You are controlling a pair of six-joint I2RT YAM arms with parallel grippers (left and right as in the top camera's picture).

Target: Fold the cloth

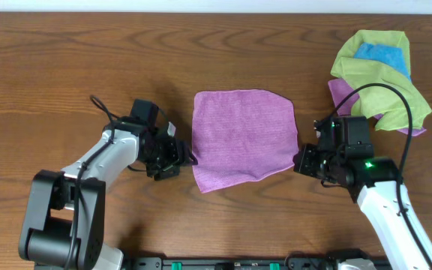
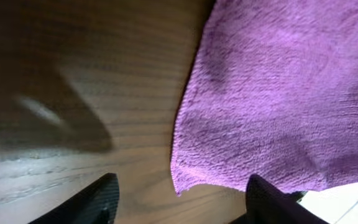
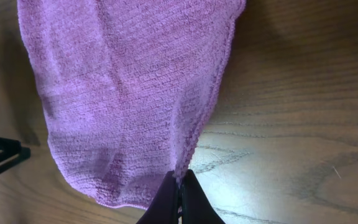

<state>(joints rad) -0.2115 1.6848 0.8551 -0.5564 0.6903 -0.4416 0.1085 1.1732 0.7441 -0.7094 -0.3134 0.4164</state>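
Note:
A purple cloth (image 1: 242, 137) lies spread on the wooden table, in the middle, with its right edge held up. My left gripper (image 1: 188, 157) is open at the cloth's left edge, near its front left corner; in the left wrist view its two dark fingers (image 2: 178, 202) straddle the cloth's corner (image 2: 272, 93) without closing on it. My right gripper (image 1: 298, 160) is shut on the cloth's right edge; in the right wrist view its fingers (image 3: 180, 186) pinch a raised ridge of the purple cloth (image 3: 123, 93).
A pile of other cloths (image 1: 381, 71), green, blue and purple, lies at the back right of the table. The wooden table (image 1: 88, 60) extends to the left and behind. A black base (image 1: 238, 262) runs along the front edge.

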